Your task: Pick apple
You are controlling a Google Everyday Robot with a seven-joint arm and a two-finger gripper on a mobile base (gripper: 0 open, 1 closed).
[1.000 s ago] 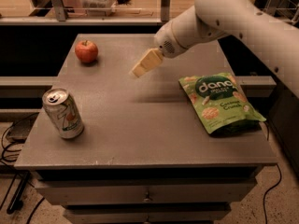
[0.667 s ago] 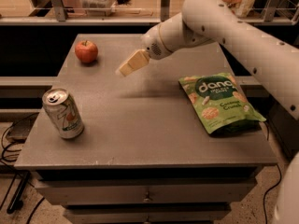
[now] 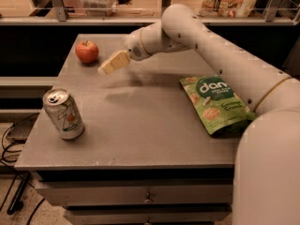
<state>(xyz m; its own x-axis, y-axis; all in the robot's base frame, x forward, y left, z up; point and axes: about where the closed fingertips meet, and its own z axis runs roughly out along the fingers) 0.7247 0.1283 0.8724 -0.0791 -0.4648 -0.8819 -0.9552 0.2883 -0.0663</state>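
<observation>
1. Soda can [image 3: 63, 114]: stands upright near the front left of the worktop [image 3: 140, 130], well apart from the target. Judged a low hazard unless the arm sweeps forward.

2. Apple [image 3: 86, 51]: rests on the worktop close to its far left corner, stem up, with nothing holding it. It is round and sits near two edges. In my judgement this is the main risk: a glancing touch from the right could roll it towards the left or rear edge and off the worktop.

3. End effector [image 3: 114, 62]: hangs just right of the apple and slightly nearer the camera, raised off the surface with its shadow below, and not touching the fruit. It points down and to the left. Whether it is apart or together cannot be told from this view. If it is together on arrival, it would push the apple rather than enclose it. A slanted approach also risks the apple squirting out sideways as the grip closes.

4. Chip bag [image 3: 217, 104]: lies flat on the right of the worktop, with the arm's [image 3: 225, 60] forearm passing above its far end. Lowering the arm could drag it, though that would not hinder the pick.
</observation>
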